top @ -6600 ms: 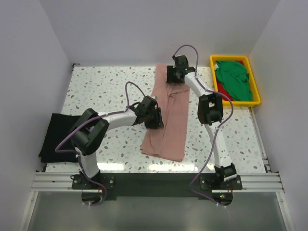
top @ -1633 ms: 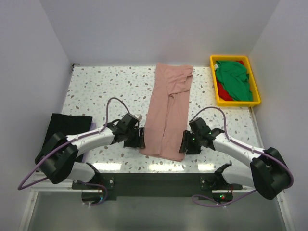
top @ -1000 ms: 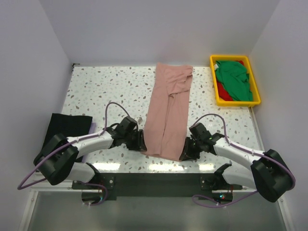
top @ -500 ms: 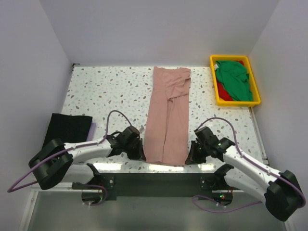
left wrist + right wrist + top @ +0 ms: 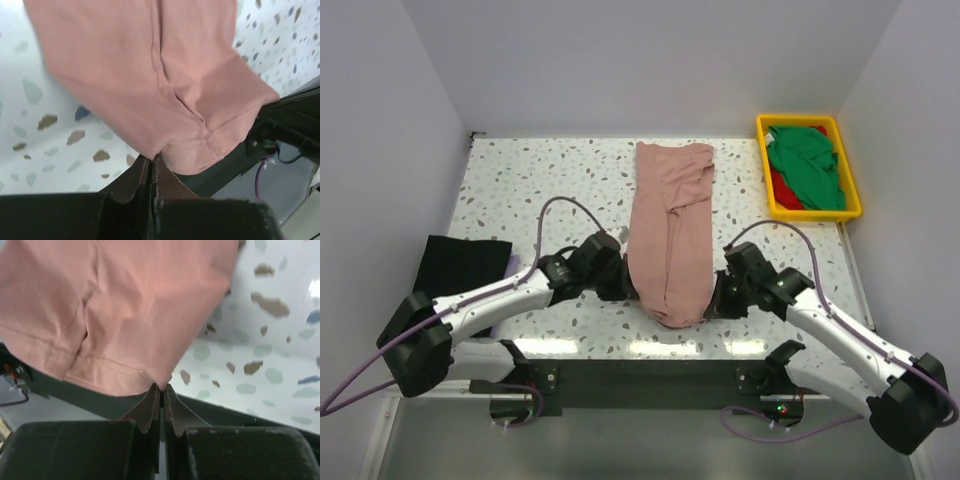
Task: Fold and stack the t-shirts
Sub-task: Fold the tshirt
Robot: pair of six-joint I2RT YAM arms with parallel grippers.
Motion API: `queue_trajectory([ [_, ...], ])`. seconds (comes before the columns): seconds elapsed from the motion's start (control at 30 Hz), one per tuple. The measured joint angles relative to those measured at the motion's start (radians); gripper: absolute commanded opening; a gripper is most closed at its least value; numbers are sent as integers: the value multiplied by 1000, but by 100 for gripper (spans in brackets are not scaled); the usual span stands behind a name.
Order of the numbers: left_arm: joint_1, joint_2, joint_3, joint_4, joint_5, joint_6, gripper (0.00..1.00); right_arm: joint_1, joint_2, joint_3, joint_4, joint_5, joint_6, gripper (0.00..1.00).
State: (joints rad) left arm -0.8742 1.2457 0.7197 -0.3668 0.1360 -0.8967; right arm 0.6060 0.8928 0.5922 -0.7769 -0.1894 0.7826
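A dusty pink t-shirt (image 5: pixel 668 230), folded into a long strip, runs from the back of the table toward the front. Its near hem is lifted off the table. My left gripper (image 5: pixel 628 288) is shut on the hem's left corner (image 5: pixel 152 155), and my right gripper (image 5: pixel 712 300) is shut on the right corner (image 5: pixel 162 385). The pink cloth (image 5: pixel 150 75) hangs in front of both wrist cameras, as does the hem (image 5: pixel 115 315). A black t-shirt (image 5: pixel 455 275) lies folded at the table's left edge. A green t-shirt (image 5: pixel 807 160) lies over a red one (image 5: pixel 782 185) in the tray.
The yellow tray (image 5: pixel 850 195) stands at the back right corner. The speckled table (image 5: pixel 540 190) is bounded by white walls at the back and sides. A dark rail (image 5: pixel 640 375) runs along the near edge under both arm bases.
Both grippers shut on the pink t-shirt's near corners about a second ago. Since then they have lifted the hem and begun to carry it back from the front edge.
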Motion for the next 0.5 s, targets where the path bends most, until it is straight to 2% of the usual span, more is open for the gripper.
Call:
queue_trajectory([
  [0.33, 163, 269, 236, 5, 1, 113, 0, -14, 414, 306, 195, 174, -82, 0],
  [0.5, 223, 434, 377, 10, 0, 143, 0, -99, 567, 403, 287, 190, -107, 0],
])
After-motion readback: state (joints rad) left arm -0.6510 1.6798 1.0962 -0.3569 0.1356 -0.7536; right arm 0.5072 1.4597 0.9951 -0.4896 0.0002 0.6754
